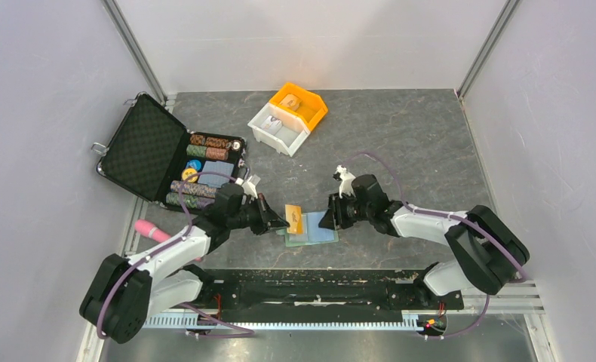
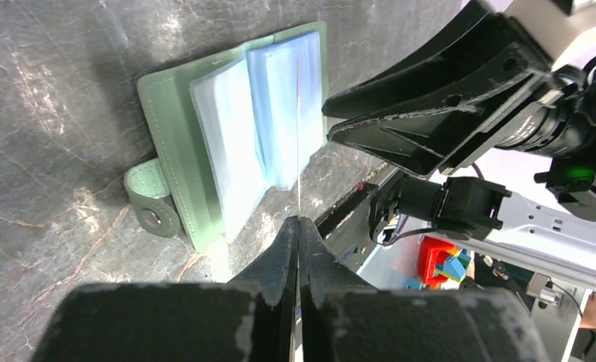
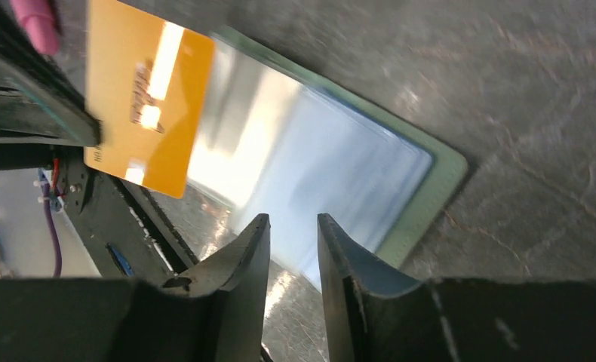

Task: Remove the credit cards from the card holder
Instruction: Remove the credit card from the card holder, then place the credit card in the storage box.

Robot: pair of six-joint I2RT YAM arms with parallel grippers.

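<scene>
Left pincer [image 2: 298, 222], mid-frame, clamps the orange card [image 3: 148, 98] by its edge; it is likely stiff and slick. Right pincer [image 3: 293, 226] is apart at the holder [image 2: 170, 128].

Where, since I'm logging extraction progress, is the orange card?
Top view, table centre: the orange card is pinched in the left gripper, above the open card holder.

Orange card [image 3: 148, 98]: print lost in glare; corner covered by left fingers [image 3: 46, 121].
Card holder [image 3: 438, 162]: pockets blurred, contents unreadable; near edge behind right fingers [image 3: 355, 260].
Bins [image 1: 271, 138]: contents too small to identify.
</scene>
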